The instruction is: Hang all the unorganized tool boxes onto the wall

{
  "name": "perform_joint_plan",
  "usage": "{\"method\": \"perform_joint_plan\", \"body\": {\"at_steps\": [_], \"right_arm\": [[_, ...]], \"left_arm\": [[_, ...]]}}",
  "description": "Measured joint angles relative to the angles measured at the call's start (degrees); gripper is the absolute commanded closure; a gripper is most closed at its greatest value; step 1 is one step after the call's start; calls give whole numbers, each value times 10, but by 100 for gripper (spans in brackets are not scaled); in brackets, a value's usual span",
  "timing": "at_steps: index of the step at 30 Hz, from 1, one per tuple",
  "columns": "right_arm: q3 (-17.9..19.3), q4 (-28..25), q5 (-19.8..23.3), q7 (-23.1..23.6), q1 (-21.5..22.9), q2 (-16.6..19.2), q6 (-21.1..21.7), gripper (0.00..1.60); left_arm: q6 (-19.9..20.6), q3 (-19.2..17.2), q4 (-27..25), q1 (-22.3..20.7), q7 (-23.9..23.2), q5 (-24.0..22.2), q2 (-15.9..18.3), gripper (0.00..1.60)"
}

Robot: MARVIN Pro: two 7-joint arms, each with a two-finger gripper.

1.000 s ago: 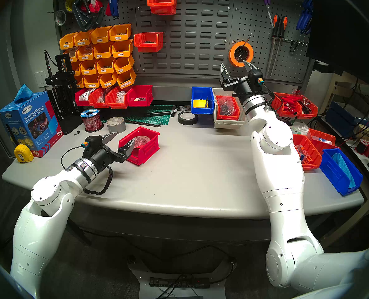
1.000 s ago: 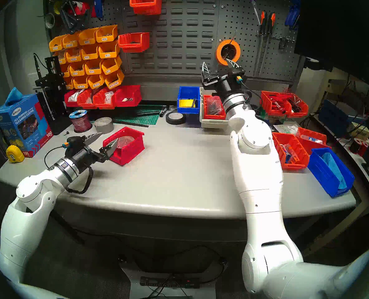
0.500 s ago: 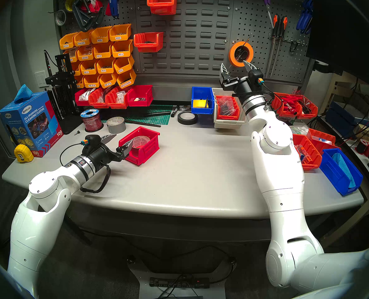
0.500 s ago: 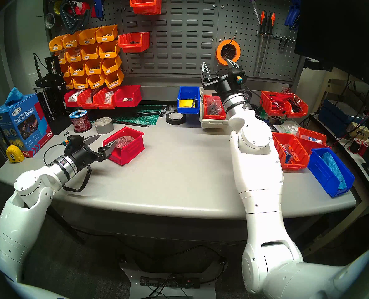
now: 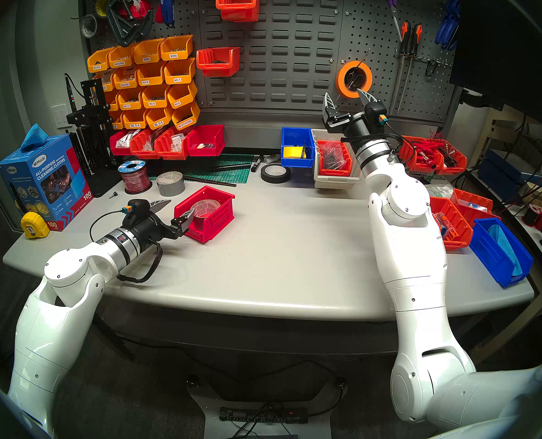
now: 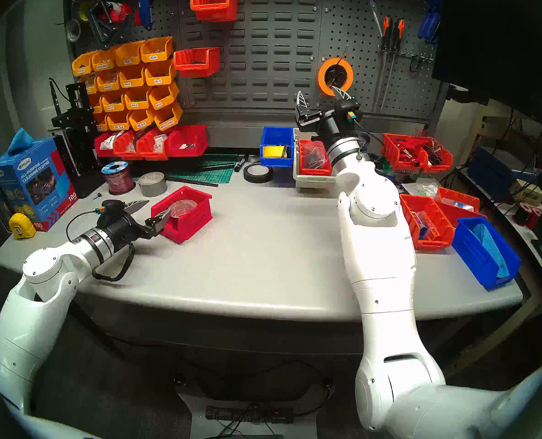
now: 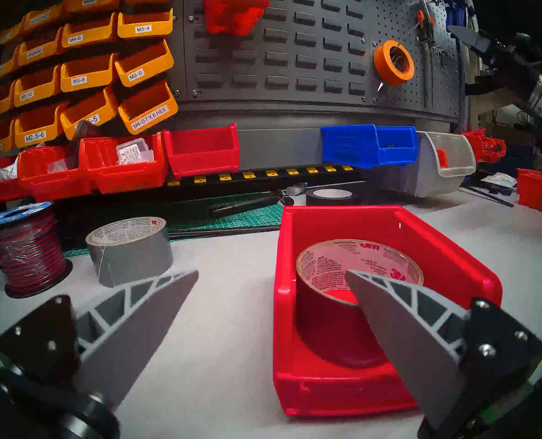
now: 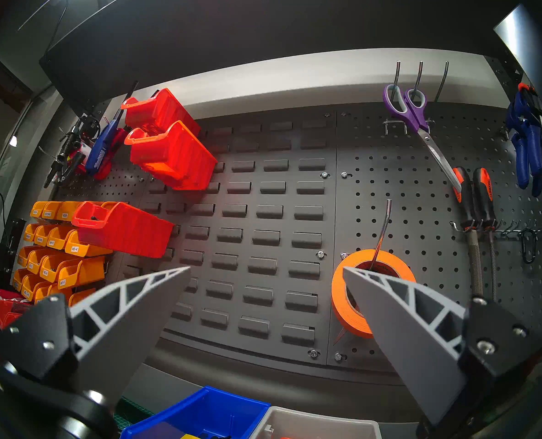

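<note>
A bright red tool box [image 5: 214, 218] [image 6: 189, 221] [image 7: 428, 248] sits on the table's left half with a roll of red tape [image 7: 352, 270] inside. My left gripper [image 5: 181, 207] [image 6: 159, 207] [image 7: 271, 272] is open at its near end. One finger reaches over the box by the tape; the other stays outside on the left. Neither grips the box. My right gripper [image 5: 342, 93] [image 6: 316, 90] [image 8: 266, 269] is open and empty, raised before the wall [image 5: 279, 48] [image 8: 263, 213]. Orange-red boxes [image 5: 238, 6] [image 5: 218, 61] [image 8: 120, 229] hang there.
A grey tape roll [image 5: 170, 183] and a wire spool [image 5: 134, 177] stand just left of and behind the red box. Black tape [image 5: 275, 174], a blue bin [image 5: 296, 147] and a grey bin [image 5: 336, 178] sit at the back. Orange bins [image 5: 450, 223] and another blue bin [image 5: 501, 251] crowd the right.
My left gripper has dropped a little and drawn slightly back toward me at the red box's near end, still open. The right arm has not moved.
</note>
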Motion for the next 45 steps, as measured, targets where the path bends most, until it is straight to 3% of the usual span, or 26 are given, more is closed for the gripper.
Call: {"method": "perform_joint_plan", "body": {"at_steps": [22, 23, 24, 25, 39, 45], "right_arm": [[0, 0, 0, 0, 0, 0, 0, 0], [0, 0, 0, 0, 0, 0, 0, 0], [0, 0, 0, 0, 0, 0, 0, 0], [0, 0, 0, 0, 0, 0, 0, 0], [0, 0, 0, 0, 0, 0, 0, 0], [0, 0, 0, 0, 0, 0, 0, 0]], "left_arm": [[35, 4, 2, -12, 16, -6, 5, 0], [34, 5, 2, -13, 17, -6, 5, 93], [34, 6, 2, -13, 17, -6, 6, 151], [34, 6, 3, -14, 17, -6, 6, 160], [33, 7, 6, -22, 11, -22, -5, 160], [32, 15, 5, -30, 29, -21, -16, 160]]}}
